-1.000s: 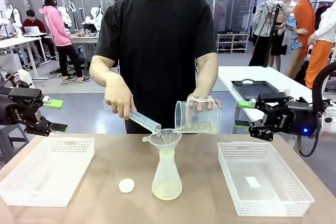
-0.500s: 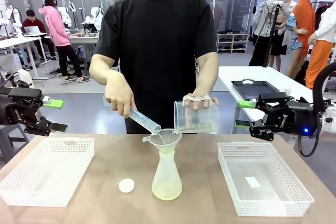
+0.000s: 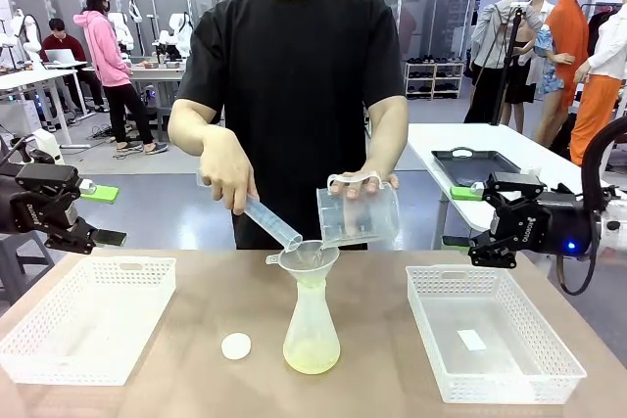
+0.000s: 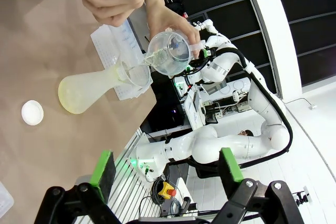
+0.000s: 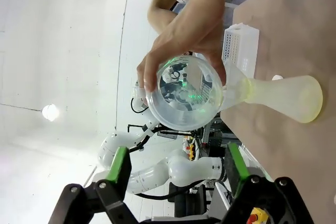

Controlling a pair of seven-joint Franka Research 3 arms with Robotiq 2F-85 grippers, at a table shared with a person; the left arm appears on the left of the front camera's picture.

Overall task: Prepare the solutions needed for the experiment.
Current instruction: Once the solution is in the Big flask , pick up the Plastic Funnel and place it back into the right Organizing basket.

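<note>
A frosted conical flask stands mid-table with a funnel in its neck; a shallow layer of pale yellow solution lies at its bottom. The person tilts a thin graduated cylinder into the funnel with one hand and tips a clear handled measuring jug toward it with the other. My left gripper hangs open and empty off the table's left edge. At the right edge my right gripper is also open and empty. The wrist views show the flask beyond open fingers.
An empty white basket sits at the left of the table. A matching basket at the right holds a small white slip. A white round cap lies just left of the flask.
The person has lifted the jug a little and tipped it further toward the funnel. My right gripper has opened wider. The left arm has stayed still.
</note>
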